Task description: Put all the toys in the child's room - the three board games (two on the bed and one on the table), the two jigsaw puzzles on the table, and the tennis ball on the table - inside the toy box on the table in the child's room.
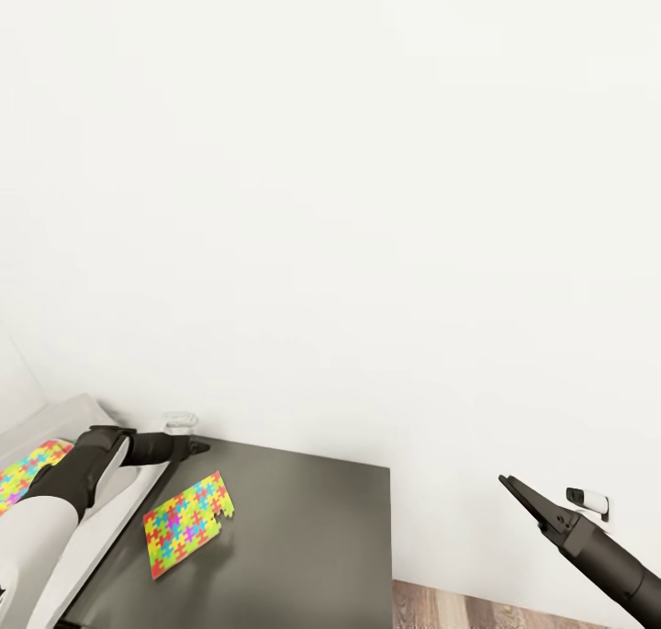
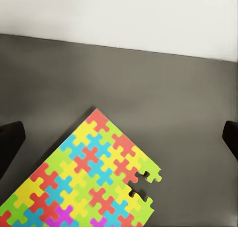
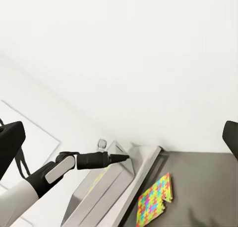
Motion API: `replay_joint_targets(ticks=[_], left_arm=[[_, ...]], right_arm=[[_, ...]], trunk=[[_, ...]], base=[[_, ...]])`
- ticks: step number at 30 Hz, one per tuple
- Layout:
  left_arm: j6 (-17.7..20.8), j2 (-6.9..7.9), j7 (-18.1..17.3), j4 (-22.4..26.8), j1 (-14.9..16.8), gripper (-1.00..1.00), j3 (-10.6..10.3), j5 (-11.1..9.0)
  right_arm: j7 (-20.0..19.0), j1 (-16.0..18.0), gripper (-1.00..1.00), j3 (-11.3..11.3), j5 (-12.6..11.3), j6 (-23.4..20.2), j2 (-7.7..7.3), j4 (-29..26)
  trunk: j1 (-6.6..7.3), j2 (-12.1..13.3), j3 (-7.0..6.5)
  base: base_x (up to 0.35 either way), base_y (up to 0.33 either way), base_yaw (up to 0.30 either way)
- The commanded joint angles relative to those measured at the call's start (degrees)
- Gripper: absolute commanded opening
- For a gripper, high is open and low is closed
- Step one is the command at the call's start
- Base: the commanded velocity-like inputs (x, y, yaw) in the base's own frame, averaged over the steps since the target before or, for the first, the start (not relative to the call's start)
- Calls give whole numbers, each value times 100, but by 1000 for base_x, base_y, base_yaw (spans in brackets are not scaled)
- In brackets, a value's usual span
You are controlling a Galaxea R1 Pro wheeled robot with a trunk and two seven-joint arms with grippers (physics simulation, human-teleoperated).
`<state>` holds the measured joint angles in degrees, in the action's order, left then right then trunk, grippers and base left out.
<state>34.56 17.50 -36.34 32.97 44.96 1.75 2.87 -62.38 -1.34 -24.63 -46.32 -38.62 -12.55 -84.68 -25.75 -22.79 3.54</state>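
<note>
A jigsaw puzzle [image 1: 187,523] lay flat on the dark grey part of the table [image 1: 312,555], a thin multicoloured sheet with a notched corner. Its long axis ran diagonally across the dark top, the notched corner on its right side.

The left gripper [image 1: 188,446] hung above the table's back edge, its fingers pointing out over the dark surface. The puzzle lay below and just ahead of those fingers, slightly toward the robot. In the left wrist view the puzzle [image 2: 84,180] sat between the two fingertips [image 2: 10,142], which stood wide apart at the frame's edges and held nothing.

The right gripper [image 1: 525,498] hovered well apart from the puzzle, out beyond the table's end and over the wood floor [image 1: 514,611]. Its fingers were spread wide too, judging from its own wrist view, and empty. The left arm was clearly the nearer one.

A second jigsaw puzzle [image 1: 28,473] lay inside the light grey toy box [image 1: 119,505], partly hidden behind the left forearm. The coming move would probably call for the left fingers to drop toward the puzzle's near edge.
</note>
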Motion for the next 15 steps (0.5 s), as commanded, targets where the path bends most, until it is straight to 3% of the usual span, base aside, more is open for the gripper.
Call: replay_joint_targets(ticks=[1,15], left_arm=[[-33,19,-109,7,4,100,19,33],[-190,164,-259,2,4,100,26,22]], right_arm=[[7,1,100,1,-35,-39,-2,-4],[-1,1,100,2,-31,-33,-2,-4]], trunk=[[-4,-13,21],[-4,-13,152]], base=[[0,0,0],[0,0,0]])
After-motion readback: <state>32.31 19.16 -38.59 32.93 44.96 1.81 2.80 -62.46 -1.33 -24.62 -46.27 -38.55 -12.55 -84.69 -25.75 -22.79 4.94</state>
